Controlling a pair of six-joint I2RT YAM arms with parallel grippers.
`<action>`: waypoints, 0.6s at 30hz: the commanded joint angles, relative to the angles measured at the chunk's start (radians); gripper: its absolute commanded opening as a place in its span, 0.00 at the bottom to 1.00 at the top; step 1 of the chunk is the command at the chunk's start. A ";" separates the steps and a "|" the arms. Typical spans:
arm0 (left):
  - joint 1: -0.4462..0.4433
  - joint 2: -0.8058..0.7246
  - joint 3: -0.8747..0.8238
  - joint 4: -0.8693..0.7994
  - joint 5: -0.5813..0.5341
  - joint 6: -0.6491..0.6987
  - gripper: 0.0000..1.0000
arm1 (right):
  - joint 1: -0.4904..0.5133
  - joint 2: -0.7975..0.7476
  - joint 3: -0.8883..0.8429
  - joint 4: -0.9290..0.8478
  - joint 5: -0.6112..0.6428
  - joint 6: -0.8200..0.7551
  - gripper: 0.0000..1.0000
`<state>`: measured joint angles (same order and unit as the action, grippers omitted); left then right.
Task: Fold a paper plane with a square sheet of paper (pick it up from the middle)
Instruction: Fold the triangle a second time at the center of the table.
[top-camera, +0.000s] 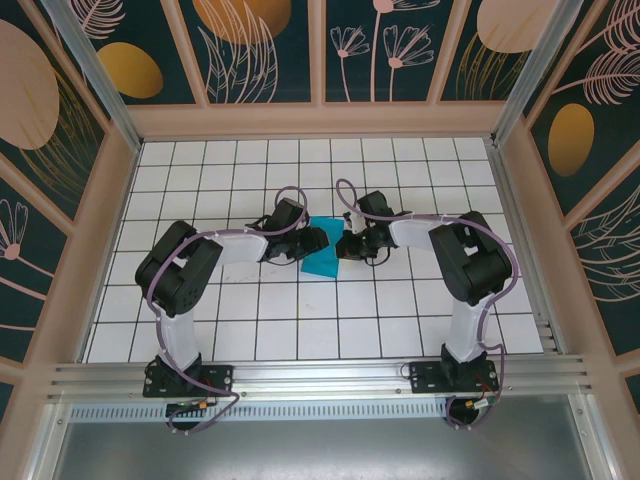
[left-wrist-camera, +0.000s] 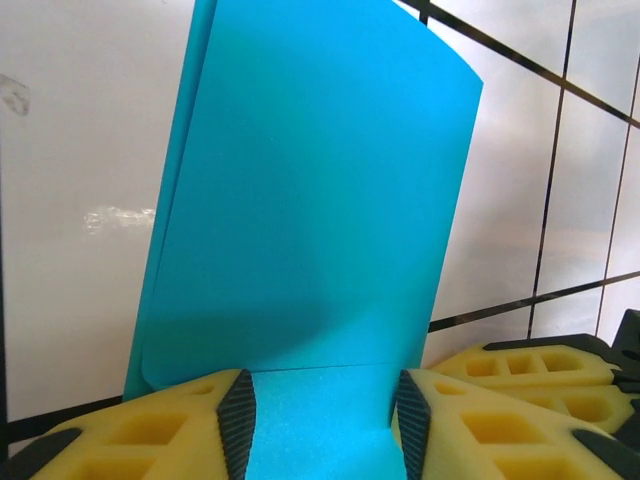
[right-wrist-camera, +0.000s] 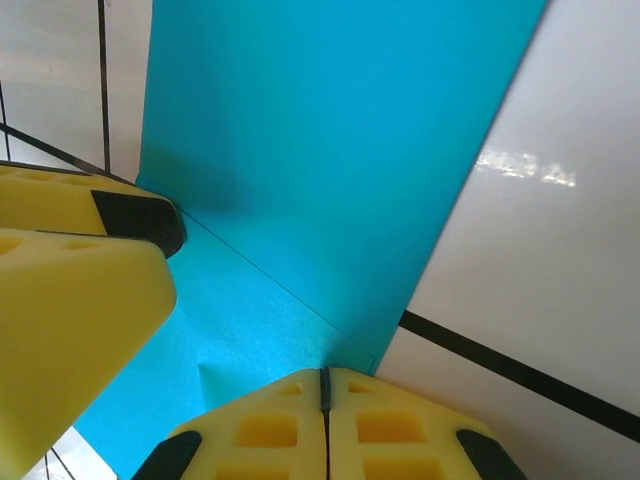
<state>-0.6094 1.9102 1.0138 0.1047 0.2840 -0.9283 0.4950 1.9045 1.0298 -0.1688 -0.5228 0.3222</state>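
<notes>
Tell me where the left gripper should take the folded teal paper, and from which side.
Take the paper at the middle of its left edge, coming in low from the left, where the left gripper's open jaws straddle it. It lies doubled over, so one pinch there should catch both layers; the right gripper seems to pin the opposite edge.

White tiled table (top-camera: 240, 330), black grid lines, dark floral wall panels (top-camera: 265, 50) — peach-framed, aluminium rail (top-camera: 320, 380) in front
</notes>
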 joint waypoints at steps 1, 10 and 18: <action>0.057 -0.006 -0.002 -0.069 -0.110 0.040 0.49 | 0.000 0.082 -0.063 -0.123 0.213 -0.023 0.08; 0.069 -0.108 -0.036 -0.001 -0.113 0.082 0.48 | -0.001 0.082 -0.065 -0.120 0.208 -0.021 0.08; 0.018 -0.121 -0.090 0.113 0.041 0.049 0.32 | 0.000 0.080 -0.063 -0.114 0.200 -0.015 0.08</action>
<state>-0.5716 1.7866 0.9382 0.1596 0.2550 -0.8707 0.4969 1.9026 1.0294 -0.1680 -0.5201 0.3199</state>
